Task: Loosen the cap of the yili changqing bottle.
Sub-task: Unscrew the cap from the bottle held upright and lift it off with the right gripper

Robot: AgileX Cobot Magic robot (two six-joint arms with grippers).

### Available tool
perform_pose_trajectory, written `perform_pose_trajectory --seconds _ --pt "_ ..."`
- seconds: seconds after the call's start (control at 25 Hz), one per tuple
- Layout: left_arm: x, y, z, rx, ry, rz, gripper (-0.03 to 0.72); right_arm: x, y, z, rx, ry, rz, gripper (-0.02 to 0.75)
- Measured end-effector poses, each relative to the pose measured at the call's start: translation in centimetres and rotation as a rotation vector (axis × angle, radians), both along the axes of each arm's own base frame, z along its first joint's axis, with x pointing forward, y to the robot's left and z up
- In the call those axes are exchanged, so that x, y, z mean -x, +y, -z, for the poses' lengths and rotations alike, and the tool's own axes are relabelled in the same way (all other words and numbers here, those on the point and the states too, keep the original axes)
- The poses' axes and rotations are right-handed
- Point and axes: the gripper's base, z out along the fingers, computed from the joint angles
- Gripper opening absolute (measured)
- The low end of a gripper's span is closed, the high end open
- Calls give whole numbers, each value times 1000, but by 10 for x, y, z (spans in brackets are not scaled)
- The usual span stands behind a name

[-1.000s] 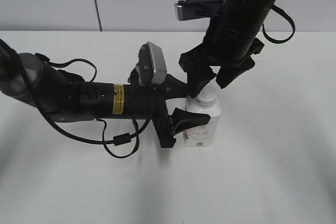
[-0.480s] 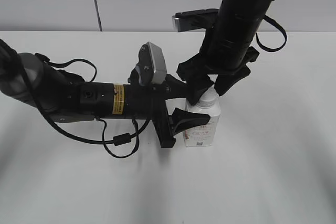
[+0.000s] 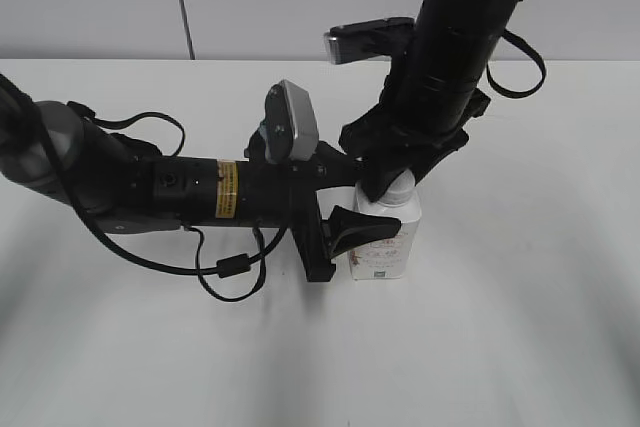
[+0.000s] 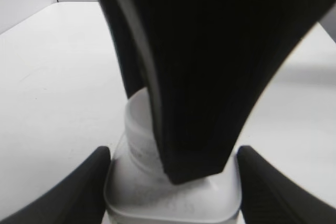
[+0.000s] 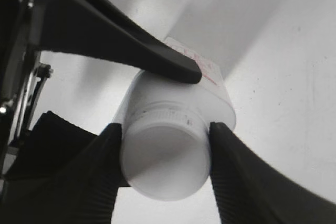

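Note:
The yili changqing bottle (image 3: pixel 385 240) stands upright on the white table, white with pink print and a small dark square mark. My left gripper (image 3: pixel 345 200) reaches in from the left and is shut on the bottle's body; in the left wrist view its jaws press both sides of the body (image 4: pixel 173 198). My right gripper (image 3: pixel 400 175) comes down from above and is shut on the white cap (image 5: pixel 164 162); in the right wrist view both ribbed fingers touch the cap's sides. In the exterior view the cap (image 3: pixel 401 185) is mostly hidden by the right fingers.
The white table (image 3: pixel 520 327) spreads all round the bottle. The left arm's black cable (image 3: pixel 230 272) loops on the table in front of that arm. A pale wall with a vertical seam (image 3: pixel 180 2) stands behind.
My right gripper has come down over the bottle's neck and closed on the cap. The left gripper and the bottle have stayed put.

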Motion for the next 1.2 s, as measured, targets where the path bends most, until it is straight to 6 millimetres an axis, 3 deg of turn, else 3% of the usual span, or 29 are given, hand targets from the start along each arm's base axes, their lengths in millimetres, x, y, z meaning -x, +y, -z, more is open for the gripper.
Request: perform_pose_trajectory --seconds 0.16,0.4,0.56,1.0,1.2 --pt "1 0 0 -2 -2 7 440 1 0 0 5 -37 -229 398" --pt "2 -1 0 -3 -6 17 440 2 -1 0 4 -140 -738 397" --pt "2 -1 0 -3 -5 17 440 0 0 0 3 -209 -947 396" --pt "1 -1 0 -2 -1 6 440 -1 1 -1 -2 -242 -1002 398" --pt "1 -1 0 -1 -1 5 440 -1 1 -2 -3 -245 -1003 513"
